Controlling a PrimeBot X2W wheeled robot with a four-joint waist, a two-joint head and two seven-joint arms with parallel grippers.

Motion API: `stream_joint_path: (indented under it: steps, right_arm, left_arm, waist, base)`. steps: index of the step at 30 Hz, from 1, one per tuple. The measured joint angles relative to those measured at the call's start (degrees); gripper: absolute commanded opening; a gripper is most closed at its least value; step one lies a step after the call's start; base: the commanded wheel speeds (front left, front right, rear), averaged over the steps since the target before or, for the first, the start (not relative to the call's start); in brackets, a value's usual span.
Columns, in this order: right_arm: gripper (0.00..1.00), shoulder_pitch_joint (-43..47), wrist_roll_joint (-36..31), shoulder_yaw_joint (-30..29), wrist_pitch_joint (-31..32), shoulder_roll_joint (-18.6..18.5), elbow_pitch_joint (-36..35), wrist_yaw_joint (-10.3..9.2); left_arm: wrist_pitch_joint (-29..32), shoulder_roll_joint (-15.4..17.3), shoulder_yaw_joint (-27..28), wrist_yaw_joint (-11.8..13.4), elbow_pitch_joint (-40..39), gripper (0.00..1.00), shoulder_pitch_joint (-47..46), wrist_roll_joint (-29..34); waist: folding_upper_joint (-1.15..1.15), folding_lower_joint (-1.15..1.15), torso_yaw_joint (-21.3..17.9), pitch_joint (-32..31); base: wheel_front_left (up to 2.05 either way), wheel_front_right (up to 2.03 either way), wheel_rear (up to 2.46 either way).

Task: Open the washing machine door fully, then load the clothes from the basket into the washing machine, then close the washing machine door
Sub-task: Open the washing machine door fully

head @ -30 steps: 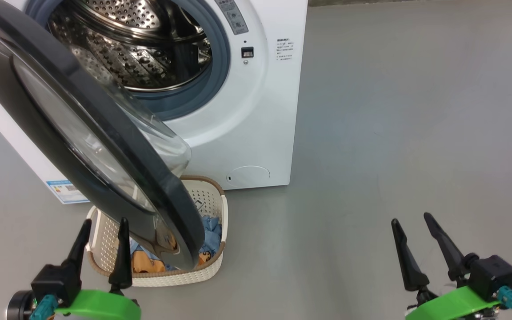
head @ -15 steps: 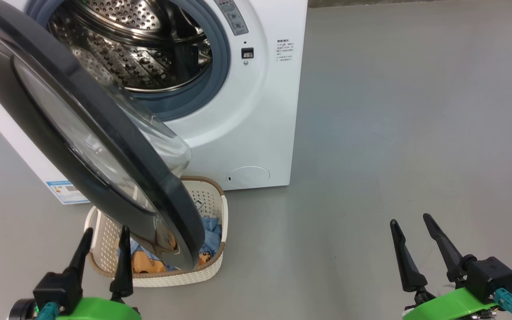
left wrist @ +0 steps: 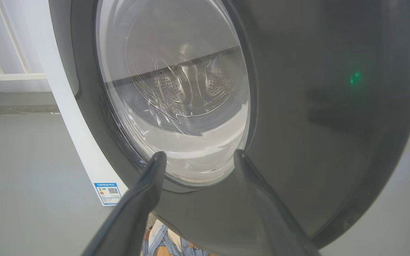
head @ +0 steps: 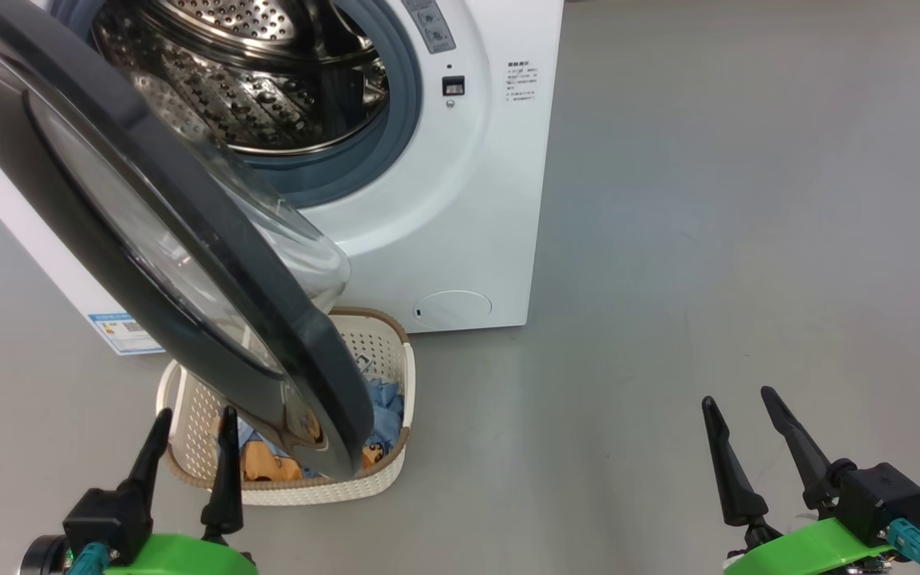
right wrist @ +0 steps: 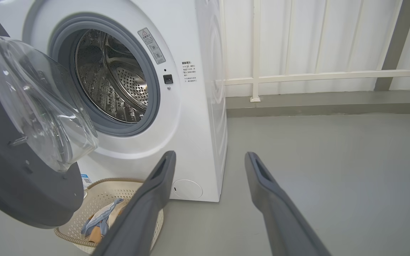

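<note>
Before the drum mouth: large round washing machine door [head: 156, 239], glossy black rim and bulging clear glass, stands swung out from the big white front-loading washing machine [head: 468, 200].
Door's lower edge: hangs over the small cream perforated basket [head: 324, 487], covering much of its opening.
Load: light blue printed clothes [head: 384, 399] lie in the basket under that edge.
Open room: bare grey floor [head: 707, 200] spreads wide to the machine's right.
Left gripper [head: 196, 412]: fingers spread wide, empty, near the basket's front rim, facing the door's outer face.
Right gripper [head: 737, 395]: fingers spread wide, empty, over bare floor, well apart from the basket.
</note>
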Motion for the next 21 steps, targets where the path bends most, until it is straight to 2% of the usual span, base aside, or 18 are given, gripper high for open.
stream_joint_path:
  steps: [5,6,7,15,21]
  right_arm:
    - [1.00,0.0,0.0,-0.5,0.0,0.0,0.1,0.00]
    - [1.00,0.0,0.0,-0.5,0.0,0.0,0.2,0.00]
    - [1.00,0.0,0.0,-0.5,0.0,0.0,0.2,0.00]
    - [1.00,0.0,0.0,-0.7,0.0,0.1,0.3,0.00]
    - [1.00,0.0,-0.3,-1.0,0.0,0.2,0.6,0.00]
  left_arm:
    - [0.0,0.0,-0.1,-0.1,0.0,1.00,0.0,0.0]
    - [0.0,0.0,-0.2,-0.3,0.1,0.40,0.0,-0.2]
    - [0.0,0.0,-0.2,-0.5,0.3,0.00,0.0,-0.6]
    - [0.0,0.0,-0.3,-0.9,0.3,0.00,0.0,-1.7]
    - [0.0,0.0,1.5,-0.6,-6.1,0.00,-0.6,-2.7]
  waist:
    - [0.00,0.00,0.2,0.2]
    - [0.00,0.00,0.2,0.2]
    - [0.00,0.00,0.3,0.2]
    - [0.00,0.00,0.4,0.0]
    - [0.00,0.00,0.6,-0.4]
  base:
    - [0.00,0.00,0.00]
    - [0.00,0.00,0.00]
    - [0.00,0.00,0.00]
    - [0.00,0.00,0.00]
    - [0.00,0.00,0.00]
